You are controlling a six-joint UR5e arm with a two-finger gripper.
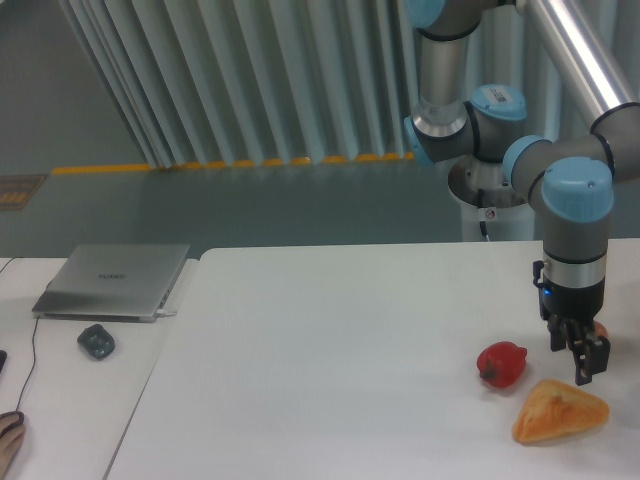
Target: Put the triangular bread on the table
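Lying at far left: closed grey laptop (112,281), dark mouse (96,342) beside it. White table (330,360): red bell pepper (501,364) near right edge; triangular bread (560,411) resting flat, just right of pepper. Gripper (579,358): above bread, fingers parted, holding nothing.

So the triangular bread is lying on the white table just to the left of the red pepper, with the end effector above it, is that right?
Not quite: the camera view shows the triangular bread to the right of the red pepper and a little nearer the camera, not to its left. The rest holds: it lies on the white table, with the end effector above it and apart from it.
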